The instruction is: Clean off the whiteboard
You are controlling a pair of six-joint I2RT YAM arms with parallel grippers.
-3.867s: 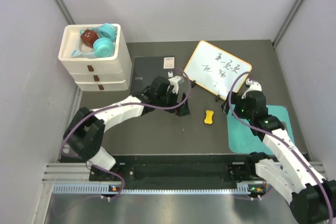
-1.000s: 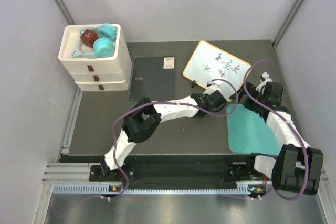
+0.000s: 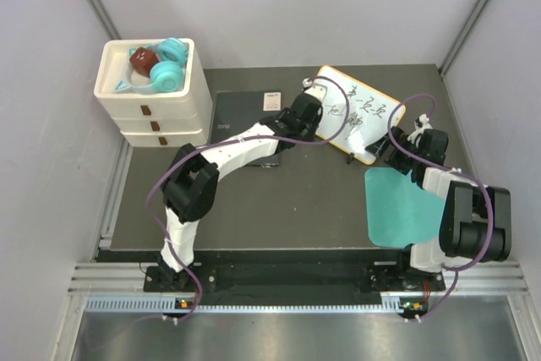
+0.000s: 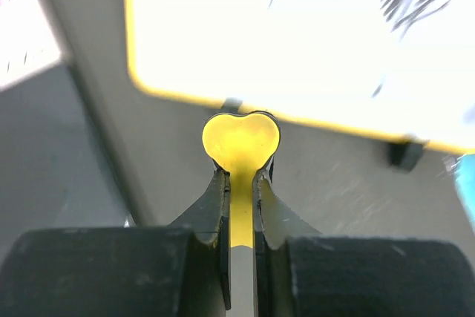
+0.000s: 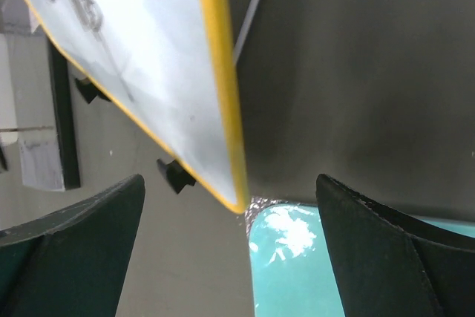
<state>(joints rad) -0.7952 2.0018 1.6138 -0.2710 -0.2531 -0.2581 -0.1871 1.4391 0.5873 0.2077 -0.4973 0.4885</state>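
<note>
Change since a second ago: left arm has swung from the near edge of the small white board with yellow-orange rim and dark handwriting (image 3: 369,108) to its left end, and the right arm has closed in on the board's near right corner. The small yellow lobed eraser (image 4: 241,136), which a few seconds back lay loose on the dark surface (image 3: 279,200), is gone from there. Left end effector (image 4: 241,155) pinches it between pressed-together fingers, lobed end forward. Writing is all there, so my reading is that wiping has not begun; both arms look set up for it, one to wipe, one perhaps to steady. The whiteboard sits at the back right of the surface, tilted, its near corner just over the teal mat (image 3: 404,209), the dark grey pad with white label (image 3: 241,120) to its left. Top view gives the layout but hides the eraser under the arm. Left wrist view shows the grip and the board's rim and black feet just ahead, eraser not touching. Right wrist view alone shows the right end effector (image 5: 230,198) spread wide, board corner between the jaws, apparently untouched
</note>
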